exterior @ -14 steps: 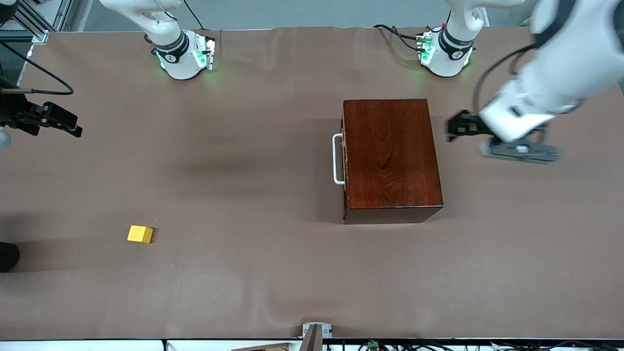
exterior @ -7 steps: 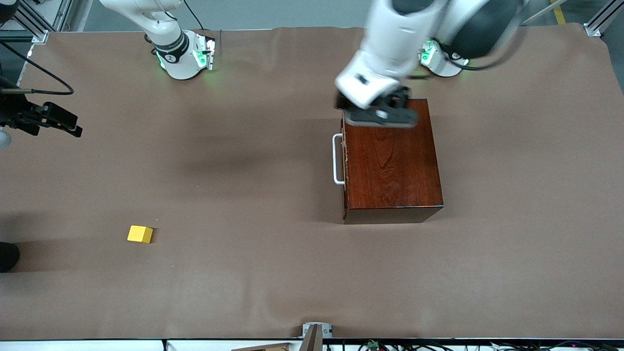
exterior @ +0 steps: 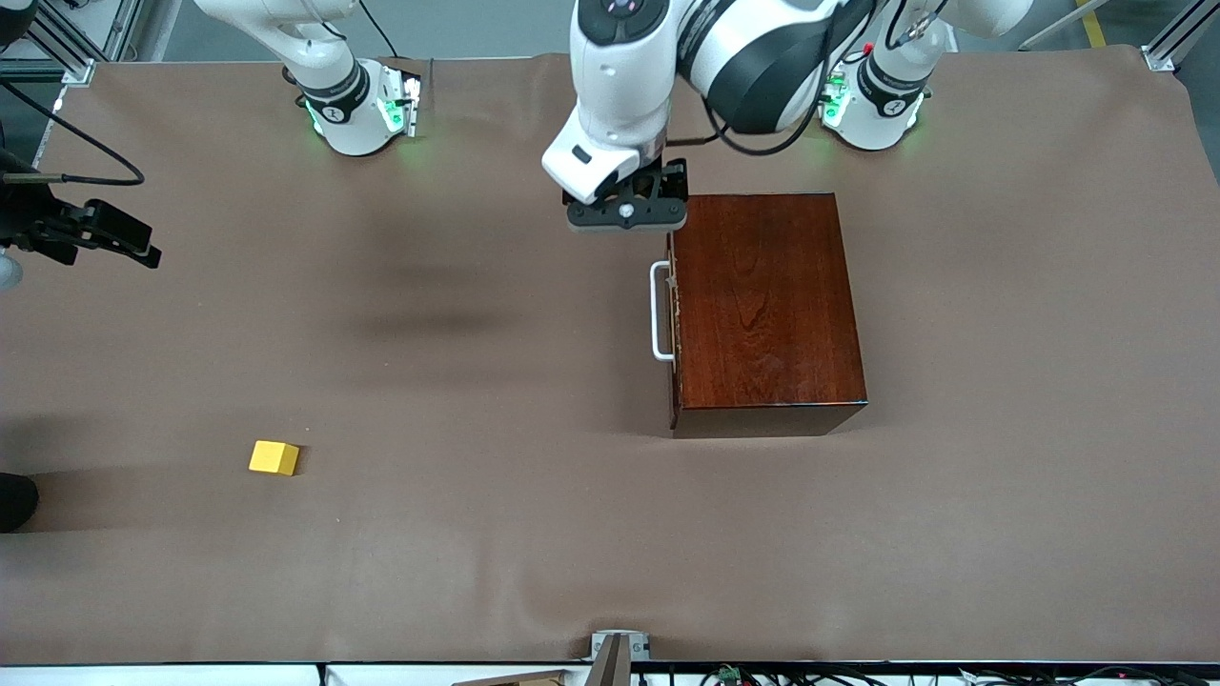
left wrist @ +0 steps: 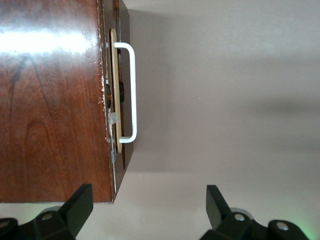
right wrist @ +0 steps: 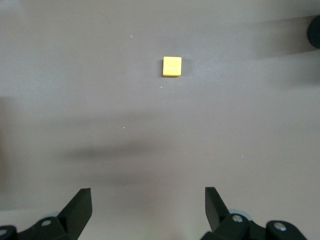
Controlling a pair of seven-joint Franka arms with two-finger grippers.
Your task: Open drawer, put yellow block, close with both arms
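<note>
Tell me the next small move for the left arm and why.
Probably lower the left gripper toward the white handle and line its open jaws up around the bar. The drawer looks fully shut, the gripper hangs above the table by the box's corner, and the yellow block lies untouched.

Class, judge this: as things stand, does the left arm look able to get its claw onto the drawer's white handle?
Probably yes. The left claw hangs open just beside the wooden box, above bare table, and nothing lies between it and the handle.
</note>
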